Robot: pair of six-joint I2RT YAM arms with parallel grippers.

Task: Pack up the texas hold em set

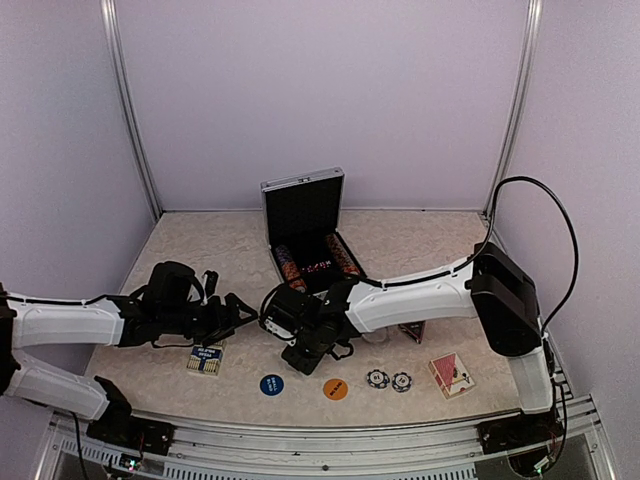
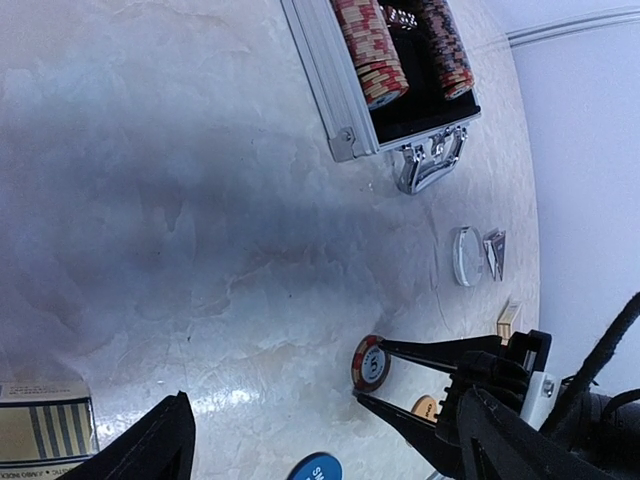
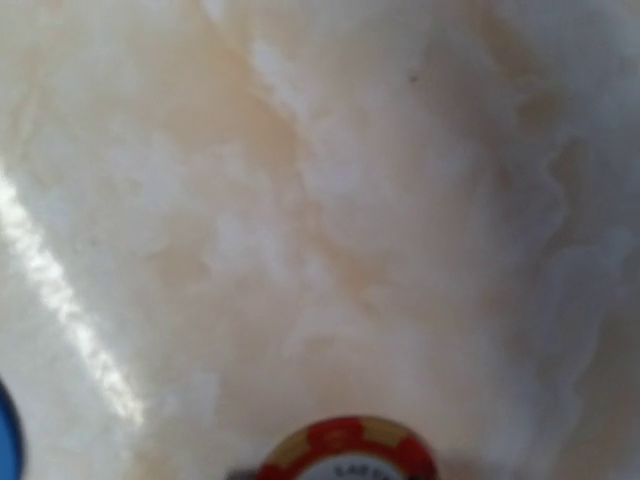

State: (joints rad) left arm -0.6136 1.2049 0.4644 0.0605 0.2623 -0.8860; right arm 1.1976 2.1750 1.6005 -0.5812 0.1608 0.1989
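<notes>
The silver case (image 1: 303,185) stands open at the back, with rows of striped chips (image 1: 318,262) in its black tray. My right gripper (image 1: 272,322) is part open around a red and tan poker chip (image 2: 370,363), which stands on edge on the table between its thin fingertips. That same chip (image 3: 345,452) fills the bottom edge of the right wrist view. My left gripper (image 1: 243,313) hangs open just left of it, with nothing between its fingers (image 2: 150,448). On the table lie a blue disc (image 1: 271,384), an orange disc (image 1: 335,388), two dark chips (image 1: 388,380) and two card decks (image 1: 452,374) (image 1: 205,358).
A clear disc (image 2: 465,255) and a dark triangle (image 2: 494,252) lie right of the case handle (image 2: 430,160). The two arms meet at the table's middle front. Purple walls close in the back and both sides.
</notes>
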